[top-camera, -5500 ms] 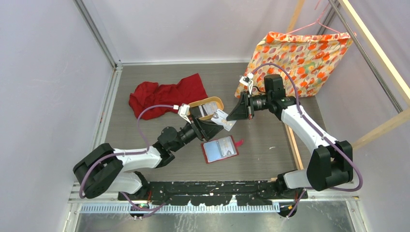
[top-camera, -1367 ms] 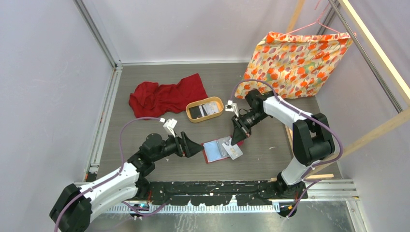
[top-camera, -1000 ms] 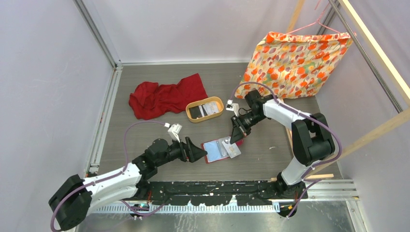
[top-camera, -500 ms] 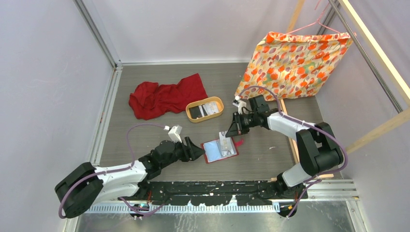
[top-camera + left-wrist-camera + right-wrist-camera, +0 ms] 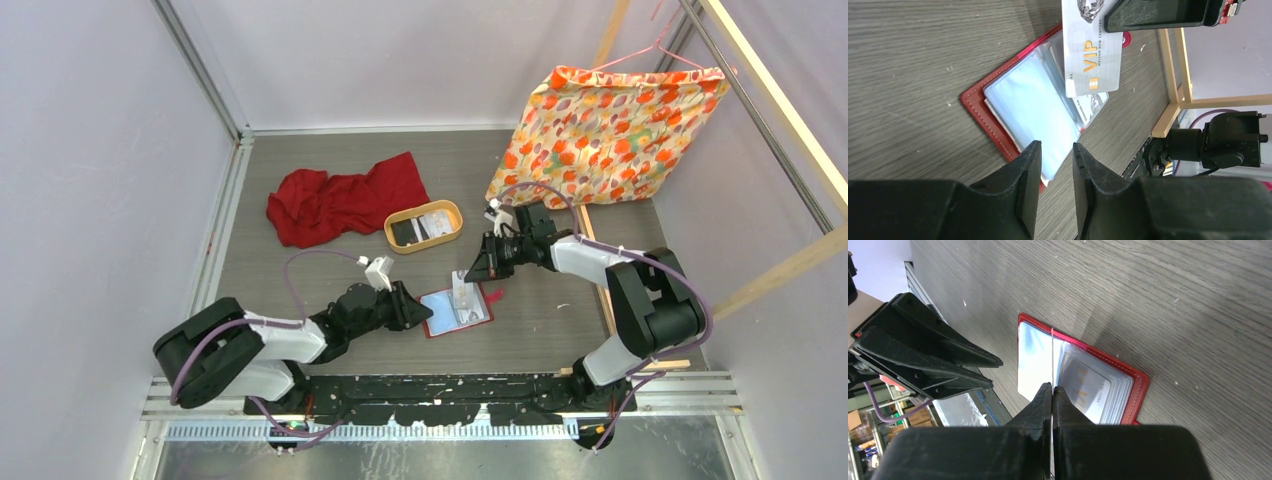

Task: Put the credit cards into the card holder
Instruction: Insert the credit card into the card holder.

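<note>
Right fingers (image 5: 1052, 386) clamped on pale plastic VIP credit card (image 5: 1093, 55), edge-down over the open red leather-like card holder (image 5: 456, 309), frame centre. Left fingers (image 5: 1056, 145) narrowly apart at its near corner, gripping nothing. Risk: unpinned holder slides, card misses pocket, buckles.

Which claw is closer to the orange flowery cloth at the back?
Right. The right gripper hovers over the card holder, nearer the flowery cloth; the left gripper sits farther off, at the holder's left edge.
</note>
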{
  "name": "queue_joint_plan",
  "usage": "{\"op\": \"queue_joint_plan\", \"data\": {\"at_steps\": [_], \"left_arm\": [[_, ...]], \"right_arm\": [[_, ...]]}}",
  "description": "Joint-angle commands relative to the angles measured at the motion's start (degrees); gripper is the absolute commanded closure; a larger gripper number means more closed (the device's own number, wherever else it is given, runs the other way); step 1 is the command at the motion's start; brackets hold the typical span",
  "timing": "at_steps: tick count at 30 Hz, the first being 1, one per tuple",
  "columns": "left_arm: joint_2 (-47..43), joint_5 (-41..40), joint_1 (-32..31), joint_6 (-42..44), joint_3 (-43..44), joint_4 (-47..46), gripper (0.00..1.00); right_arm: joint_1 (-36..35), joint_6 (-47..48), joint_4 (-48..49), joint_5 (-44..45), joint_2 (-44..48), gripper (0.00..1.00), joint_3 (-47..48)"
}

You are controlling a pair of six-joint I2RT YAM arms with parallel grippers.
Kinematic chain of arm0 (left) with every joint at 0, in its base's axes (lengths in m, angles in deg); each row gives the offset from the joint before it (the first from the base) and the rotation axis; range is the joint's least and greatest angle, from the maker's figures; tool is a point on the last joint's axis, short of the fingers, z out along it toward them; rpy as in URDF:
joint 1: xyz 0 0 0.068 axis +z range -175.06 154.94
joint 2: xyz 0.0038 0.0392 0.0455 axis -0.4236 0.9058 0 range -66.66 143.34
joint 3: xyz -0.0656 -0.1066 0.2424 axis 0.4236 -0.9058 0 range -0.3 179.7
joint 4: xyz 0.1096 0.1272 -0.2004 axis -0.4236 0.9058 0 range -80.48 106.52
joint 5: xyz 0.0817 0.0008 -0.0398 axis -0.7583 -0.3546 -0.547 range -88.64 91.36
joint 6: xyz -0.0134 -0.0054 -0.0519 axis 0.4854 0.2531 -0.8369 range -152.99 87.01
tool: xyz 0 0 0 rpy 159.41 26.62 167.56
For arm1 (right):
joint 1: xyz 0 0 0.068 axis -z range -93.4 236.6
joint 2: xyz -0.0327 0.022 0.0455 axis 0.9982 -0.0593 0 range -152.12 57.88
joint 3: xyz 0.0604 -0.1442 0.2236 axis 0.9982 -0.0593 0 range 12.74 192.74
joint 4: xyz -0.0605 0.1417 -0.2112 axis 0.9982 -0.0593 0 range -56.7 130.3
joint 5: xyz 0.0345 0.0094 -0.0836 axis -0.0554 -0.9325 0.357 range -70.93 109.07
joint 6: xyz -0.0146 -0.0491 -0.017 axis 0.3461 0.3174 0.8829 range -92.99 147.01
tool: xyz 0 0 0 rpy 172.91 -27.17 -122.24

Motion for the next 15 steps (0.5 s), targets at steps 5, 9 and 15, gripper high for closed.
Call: {"op": "queue_joint_plan", "data": {"at_steps": [5,9,15], "left_arm": [[8.12,1.09,-0.18,1.51,2.65,-10.15,0.70],[12.45,1.49,-0.19,0.75,2.95,-12.75,0.70],[18.21,1.98,-0.22,-1.13,2.42,-17.22,0.72]], "right_arm": [[-1.10,-1.92,3.05,2.01,0.42,0.99,-0.94],[-1.71,-1.57,2.75,2.98,0.33,0.99,-1.17],[-1.88,-1.93,2.76,2.67,-0.14,0.99,-1.35]]}}
